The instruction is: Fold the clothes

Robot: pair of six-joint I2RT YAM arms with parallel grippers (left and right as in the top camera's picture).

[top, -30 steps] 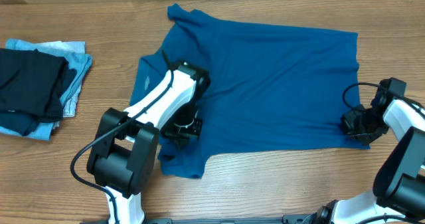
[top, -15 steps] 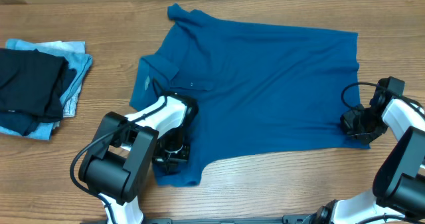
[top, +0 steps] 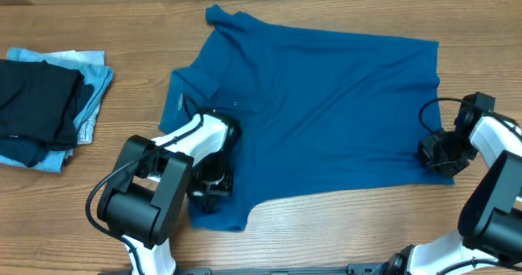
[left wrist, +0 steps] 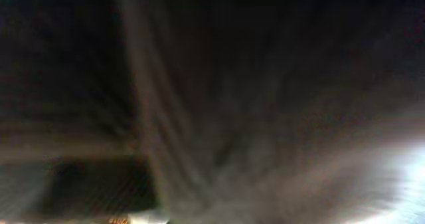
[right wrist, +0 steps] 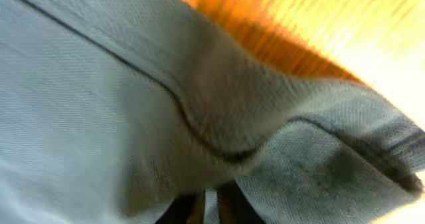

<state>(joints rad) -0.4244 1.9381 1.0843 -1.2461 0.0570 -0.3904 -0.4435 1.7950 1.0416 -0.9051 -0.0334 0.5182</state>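
The deep-blue collared shirt (top: 326,104) lies spread flat on the wooden table, collar at the far left and hem to the right. My left gripper (top: 210,184) is down on the near sleeve (top: 220,214) and appears shut on its fabric. The left wrist view is dark and blurred, filled by cloth (left wrist: 265,117). My right gripper (top: 440,154) is at the shirt's near right hem corner, starting to open. In the right wrist view the hem (right wrist: 219,137) is bunched between my fingers (right wrist: 212,207).
A stack with a folded black garment (top: 37,108) on a pale light-blue one (top: 94,83) sits at the left edge. Bare wood runs along the near edge (top: 342,226).
My left gripper has moved down and left from the shirt's chest to the near sleeve, and the sleeve has shifted slightly toward me. The right gripper has stayed at the hem corner.
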